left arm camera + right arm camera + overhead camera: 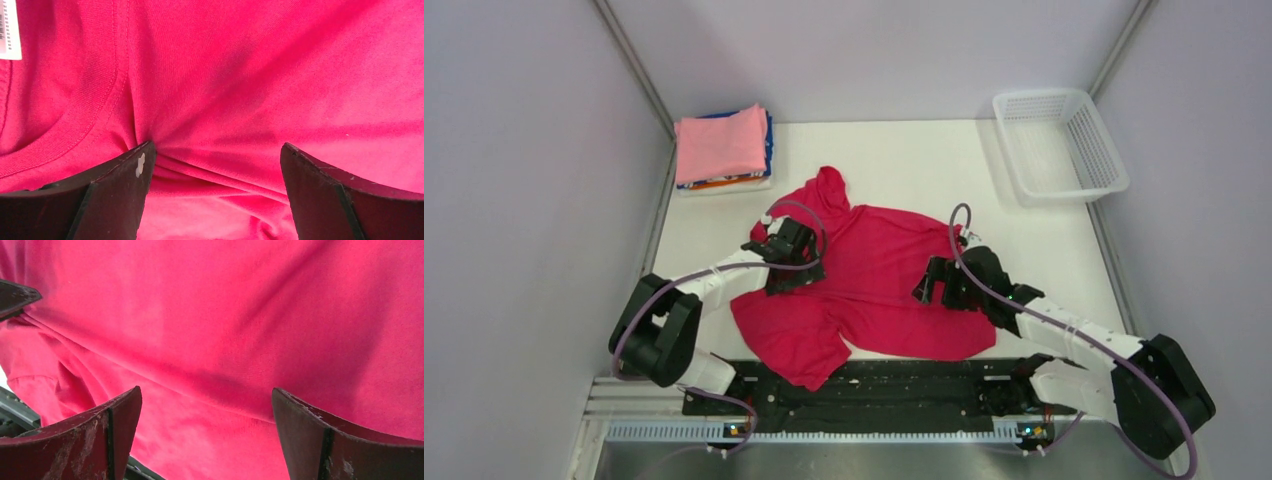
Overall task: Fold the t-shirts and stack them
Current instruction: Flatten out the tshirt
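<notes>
The left gripper [215,155] hangs wide open, gripping nothing, over the red t-shirt [879,285] beside its collar [75,125]. The right gripper [206,396] is equally open over the shirt's other half. Past the shirt to the left is the stack of folded t-shirts [722,147], pink on top. To the right stands a white basket [1114,180].

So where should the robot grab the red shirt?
Probably the wrinkled cloth beside the collar, from straight above with the left tool. The red shirt lies spread on the table, so only raised folds give the open tool something to pinch.
</notes>
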Controlling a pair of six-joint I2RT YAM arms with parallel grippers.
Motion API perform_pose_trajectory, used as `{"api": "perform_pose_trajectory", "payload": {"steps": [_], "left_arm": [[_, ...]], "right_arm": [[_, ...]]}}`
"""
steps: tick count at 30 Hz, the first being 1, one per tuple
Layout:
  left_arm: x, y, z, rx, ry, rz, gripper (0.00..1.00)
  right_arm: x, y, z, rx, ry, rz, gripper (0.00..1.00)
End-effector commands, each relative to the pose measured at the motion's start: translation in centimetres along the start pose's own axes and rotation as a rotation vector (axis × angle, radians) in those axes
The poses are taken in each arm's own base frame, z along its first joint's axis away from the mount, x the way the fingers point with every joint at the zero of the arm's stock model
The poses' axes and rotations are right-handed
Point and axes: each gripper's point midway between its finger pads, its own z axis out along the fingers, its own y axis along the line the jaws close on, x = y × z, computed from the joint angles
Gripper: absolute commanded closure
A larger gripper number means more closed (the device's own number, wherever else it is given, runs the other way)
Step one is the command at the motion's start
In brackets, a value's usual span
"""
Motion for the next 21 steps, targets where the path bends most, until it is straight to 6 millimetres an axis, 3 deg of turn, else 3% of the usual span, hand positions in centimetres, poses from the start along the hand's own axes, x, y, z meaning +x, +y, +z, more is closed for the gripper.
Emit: {"api": "perform_pose_trajectory", "payload": {"steps": [1,5,9,12,15,21], "left_arm": [[-1.7,0.3,-1.3,-0.034,-0.047,0.016,0.01],[-4.4,-3.8,-2.8,0.12,-0.094,0.027,0.01],[-5.7,-7.0,-3.7,0.243,-0.106,0.045,0.01],[-5.5,-8.9,-3.3,0.321,-0.089,0.09,0.01],[-4.5,-10.2,-2.4,0.382,-0.035,0.131,0.01],[-3.6,-9.8,-0.7,0.356,-0.003,0.152,0.01]], "right_arm": [[-3.7,1.8,-1.3,-0.012,-0.115,-0.023,0.01],[-8.7,2.1,-1.5,0.04,-0.255,-0.016,0.01],[-11.5,0.6,-0.4,0.106,-0.288,0.025,0.06],[-12.9,-0.7,1.0,0.162,-0.278,0.034,0.09],[-14.3,-1.5,1.8,0.205,-0.299,0.036,0.09],[-15.8,-2.7,4.2,0.247,-0.297,0.037,0.13]]}}
